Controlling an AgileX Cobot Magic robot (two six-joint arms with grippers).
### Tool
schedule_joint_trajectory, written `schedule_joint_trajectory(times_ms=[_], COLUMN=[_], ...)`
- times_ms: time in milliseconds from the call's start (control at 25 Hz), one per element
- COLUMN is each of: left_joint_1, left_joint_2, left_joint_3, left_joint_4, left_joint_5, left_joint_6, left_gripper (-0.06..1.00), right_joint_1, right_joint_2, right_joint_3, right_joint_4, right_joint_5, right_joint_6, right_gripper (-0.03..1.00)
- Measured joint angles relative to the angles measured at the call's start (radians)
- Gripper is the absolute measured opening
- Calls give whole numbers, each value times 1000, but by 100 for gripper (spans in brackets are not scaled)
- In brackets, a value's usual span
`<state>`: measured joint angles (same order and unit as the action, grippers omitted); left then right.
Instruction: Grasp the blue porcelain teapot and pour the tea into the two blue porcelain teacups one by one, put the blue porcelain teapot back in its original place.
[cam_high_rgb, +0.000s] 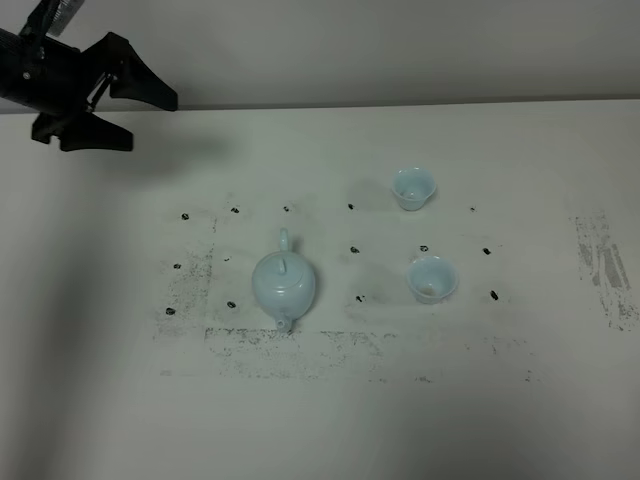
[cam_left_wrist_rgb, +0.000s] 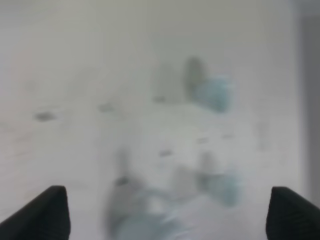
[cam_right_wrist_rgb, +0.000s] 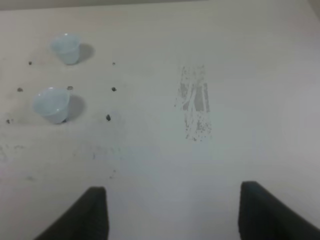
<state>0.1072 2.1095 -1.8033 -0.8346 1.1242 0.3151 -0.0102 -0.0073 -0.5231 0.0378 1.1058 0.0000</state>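
The blue porcelain teapot stands upright on the white table, lid on, spout toward the front edge and handle toward the back. To its right stand the two blue porcelain teacups, one farther back and one nearer. My left gripper hovers open at the far back left, well away from the teapot. Its wrist view is blurred: teapot, cups, open gripper. In the right wrist view my right gripper is open and empty, with both cups ahead and off to one side.
Small black marks dot the table around the teapot and cups. A scuffed grey patch lies near the table's right edge and also shows as a grey patch in the right wrist view. The wall runs along the table's back edge.
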Motion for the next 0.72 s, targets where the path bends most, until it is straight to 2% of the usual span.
schedule_joint_trajectory(times_ms=[160,400,520,720], left_joint_1=[-32,-157,-211,-254], left_joint_2=[-71,-158,-205,-266], left_joint_3=[0,0,0,0], left_joint_4=[220,502,585,637], left_joint_5=[21,69,69,69], left_joint_6=[-100,-191,-211,-222], left_gripper=[76,75,75,75], right_joint_1=[0,0,0,0], right_joint_2=[0,0,0,0], right_joint_3=[0,0,0,0], right_joint_4=[0,0,0,0], right_joint_5=[0,0,0,0], right_joint_6=[0,0,0,0], right_gripper=[54,54,54,53])
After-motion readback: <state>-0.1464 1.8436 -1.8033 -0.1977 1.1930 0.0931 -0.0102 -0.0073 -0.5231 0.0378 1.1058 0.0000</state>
